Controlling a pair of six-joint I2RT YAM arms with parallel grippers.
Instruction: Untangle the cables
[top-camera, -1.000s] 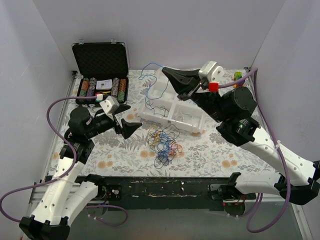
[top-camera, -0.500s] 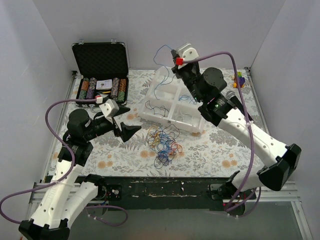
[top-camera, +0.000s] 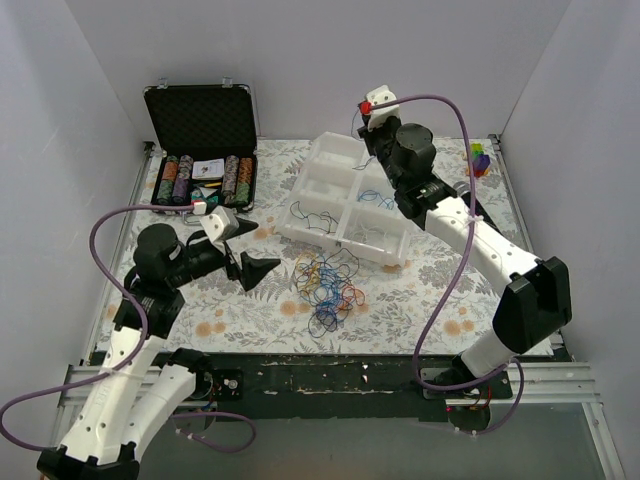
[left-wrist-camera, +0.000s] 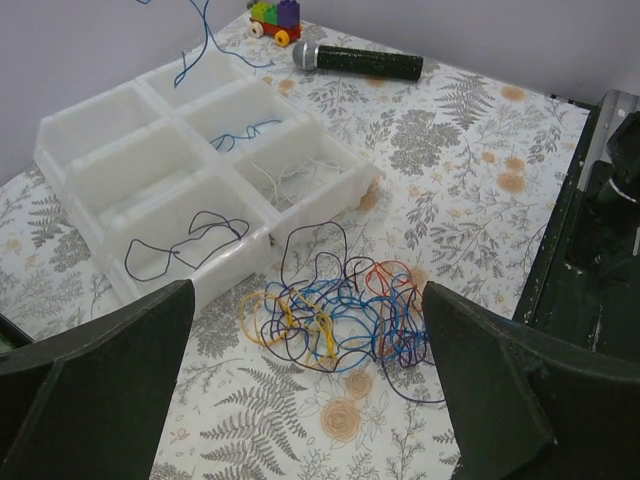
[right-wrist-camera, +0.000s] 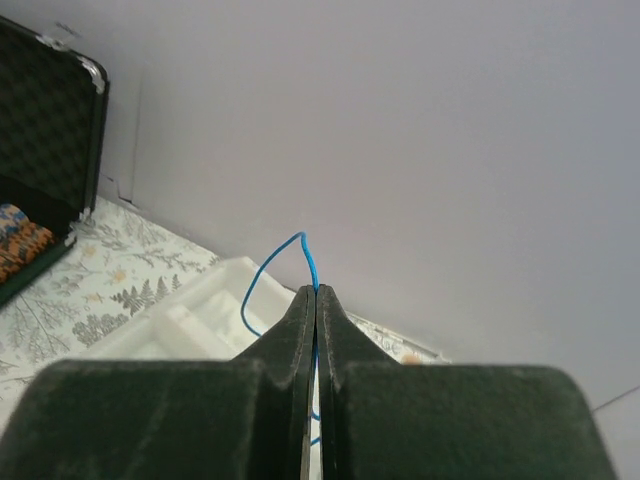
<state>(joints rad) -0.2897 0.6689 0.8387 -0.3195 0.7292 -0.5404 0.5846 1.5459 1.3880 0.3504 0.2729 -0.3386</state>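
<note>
Now | right gripper (right-wrist-camera: 316, 293) pinches thin blue wire (right-wrist-camera: 303, 237) | cables (left-wrist-camera: 330, 315): loopy, multicoloured heap

Plain white walls (top-camera: 300, 60) closing in on three sides, a table (top-camera: 430, 300) lying under a fern-and-flower print, even light falling across it, a black rail (top-camera: 330, 372) running along its near edge.

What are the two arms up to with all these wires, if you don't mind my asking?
The right pincer is shut on a thin blue cable, held high above the white compartment tray. The left pincer hangs open beside the tangle of cables on the table, holding nothing. A few single cables lie in the tray's compartments; most are knotted together in front of it.
</note>
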